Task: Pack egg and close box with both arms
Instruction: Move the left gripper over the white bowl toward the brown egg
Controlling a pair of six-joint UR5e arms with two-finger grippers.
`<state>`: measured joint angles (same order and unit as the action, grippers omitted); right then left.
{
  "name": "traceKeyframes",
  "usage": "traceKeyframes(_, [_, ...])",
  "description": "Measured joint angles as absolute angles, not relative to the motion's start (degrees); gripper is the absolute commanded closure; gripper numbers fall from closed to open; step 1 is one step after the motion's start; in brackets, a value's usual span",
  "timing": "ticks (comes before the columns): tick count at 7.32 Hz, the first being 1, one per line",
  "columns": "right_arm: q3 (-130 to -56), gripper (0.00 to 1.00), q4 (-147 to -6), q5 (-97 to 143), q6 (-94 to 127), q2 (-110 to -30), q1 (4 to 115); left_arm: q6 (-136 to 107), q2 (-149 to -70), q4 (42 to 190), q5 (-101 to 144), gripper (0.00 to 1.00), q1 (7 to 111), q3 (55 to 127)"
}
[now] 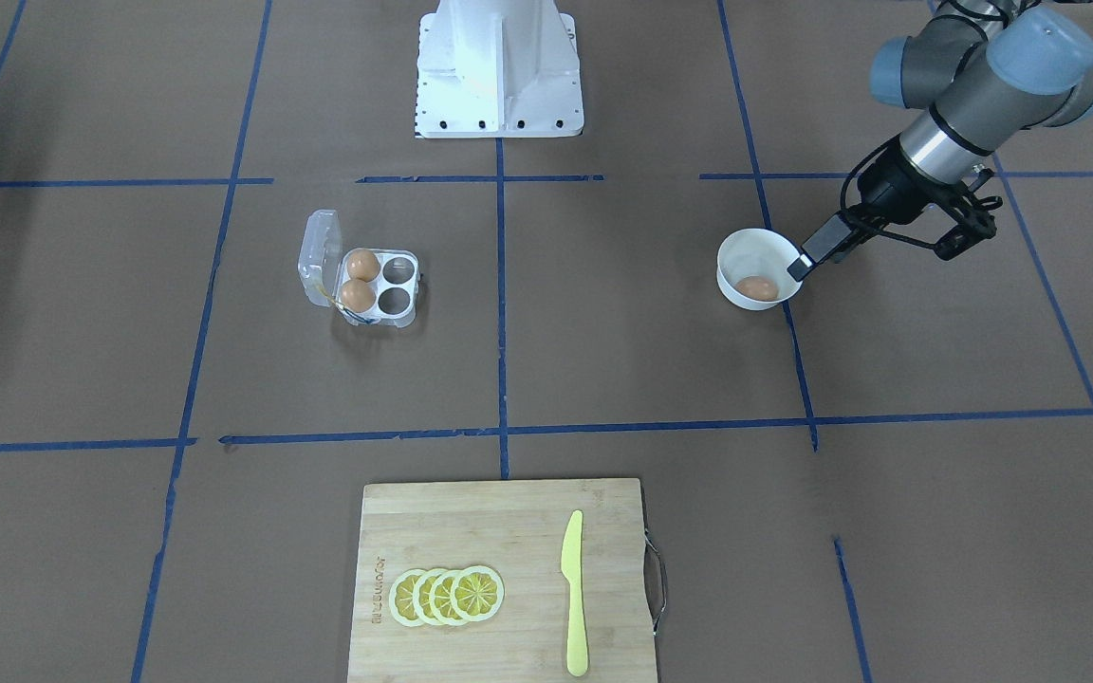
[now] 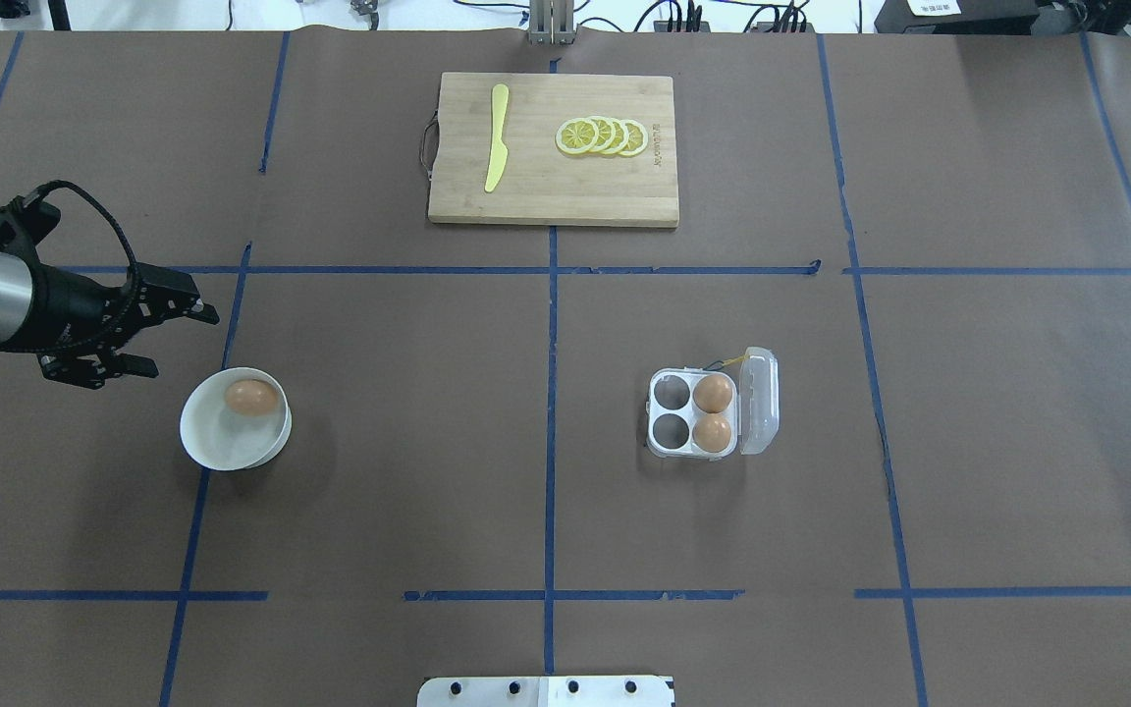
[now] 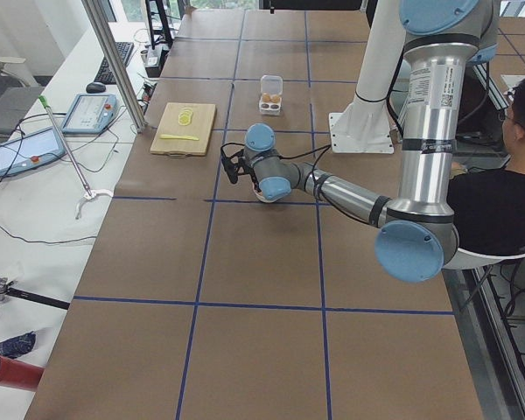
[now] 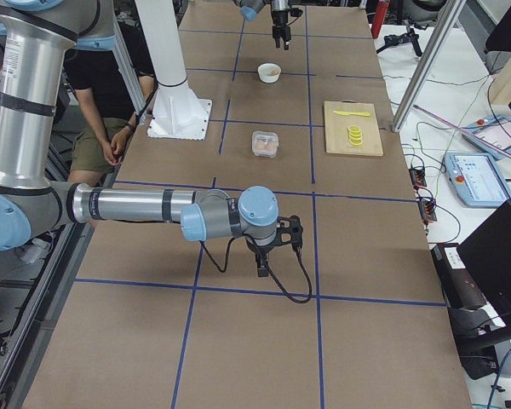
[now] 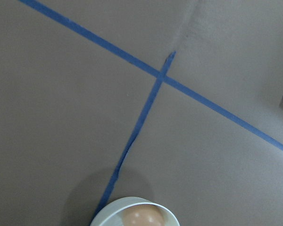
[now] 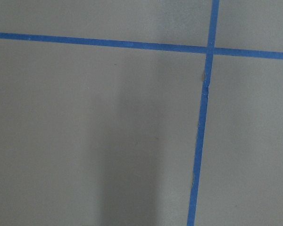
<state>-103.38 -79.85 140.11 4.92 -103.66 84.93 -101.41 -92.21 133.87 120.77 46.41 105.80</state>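
Observation:
The egg (image 2: 251, 397) lies in a round white bowl (image 2: 222, 447) at the table's left; it also shows in the front view (image 1: 757, 288) and at the bottom edge of the left wrist view (image 5: 142, 216). My left gripper (image 2: 171, 341) is open and empty, hovering just beside and above the bowl's far-left rim. The box (image 2: 691, 412) stands right of centre with its clear lid (image 2: 760, 401) open and upright. Two brown eggs (image 2: 713, 393) fill the cells by the lid; the other two cells are empty. My right gripper (image 4: 268, 256) shows only in the right side view, low over bare table, and it is open.
A wooden cutting board (image 2: 546, 196) at the far middle carries a yellow knife (image 2: 497, 147) and lemon slices (image 2: 605, 135). The white pedestal base (image 1: 499, 76) stands at the robot's edge. A seated operator (image 3: 507, 175) is beside the robot.

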Motion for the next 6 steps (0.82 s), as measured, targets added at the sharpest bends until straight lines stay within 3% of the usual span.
traceKeyframes(6, [-102.9, 0.0, -79.9, 140.3, 5.0, -103.5, 84.3, -119.1, -92.0, 128.9, 104.6, 0.1, 36.0, 108.0])
